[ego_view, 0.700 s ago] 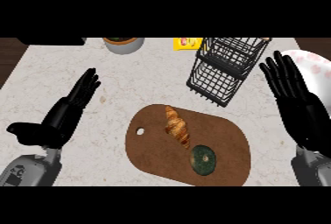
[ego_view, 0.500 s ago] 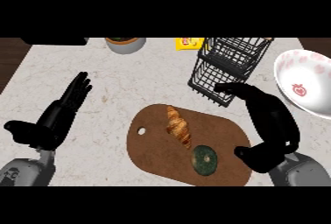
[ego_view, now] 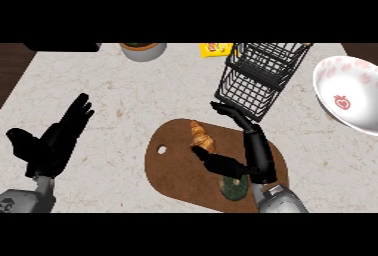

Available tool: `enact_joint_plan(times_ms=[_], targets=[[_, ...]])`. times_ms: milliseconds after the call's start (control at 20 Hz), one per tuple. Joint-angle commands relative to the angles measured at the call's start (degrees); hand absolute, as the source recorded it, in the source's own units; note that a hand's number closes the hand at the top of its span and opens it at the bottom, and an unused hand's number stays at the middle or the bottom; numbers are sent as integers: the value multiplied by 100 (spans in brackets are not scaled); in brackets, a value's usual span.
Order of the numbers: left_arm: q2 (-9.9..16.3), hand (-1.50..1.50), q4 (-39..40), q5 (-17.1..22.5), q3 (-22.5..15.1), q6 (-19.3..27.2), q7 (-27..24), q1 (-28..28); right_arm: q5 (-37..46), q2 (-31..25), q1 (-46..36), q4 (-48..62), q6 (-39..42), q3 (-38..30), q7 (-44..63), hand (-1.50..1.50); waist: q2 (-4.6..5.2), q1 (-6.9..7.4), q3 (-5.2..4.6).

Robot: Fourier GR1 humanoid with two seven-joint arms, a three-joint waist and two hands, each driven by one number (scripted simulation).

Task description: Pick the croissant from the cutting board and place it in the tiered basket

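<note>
Right now my right hand [ego_view: 247, 150] hangs spread over the brown wooden cutting board [ego_view: 173, 170], thumb just beside the golden croissant [ego_view: 201, 137], which lies untouched. I'd straddle its middle before closing, then lift toward the black wire tiered basket [ego_view: 258, 80]. Left hand [ego_view: 55, 142] rests open.

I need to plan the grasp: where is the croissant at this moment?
In the head view, the croissant lies on the upper part of the cutting board, left of the right hand and below the tiered basket.

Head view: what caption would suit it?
Right hand open over the cutting board, beside the croissant; tiered basket behind.
</note>
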Motion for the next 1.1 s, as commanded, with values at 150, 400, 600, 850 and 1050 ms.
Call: enact_joint_plan(times_ms=[150,400,600,850,1050], targets=[[70,0,-152,-2,151,44,263,215,2108,-152,-435,-177,-698,811,1496,-150,-52,-125,3],[-74,0,-187,-22,33,119,289,292,3161,-1104,-1033,-65,732,1027,2966,-150,-108,-223,-27],[-8,0,-124,-53,48,22,220,293,3088,-1152,-1308,-222,2450,1737,3995,-150,-106,-158,-37],[-115,0,104,-28,181,-7,82,159,2643,-617,-1800,-821,4026,1860,5565,-150,-29,-143,0],[-54,0,-411,-85,153,-71,322,337,2780,344,-2334,-507,4102,2003,6704,-150,-15,-18,15]])
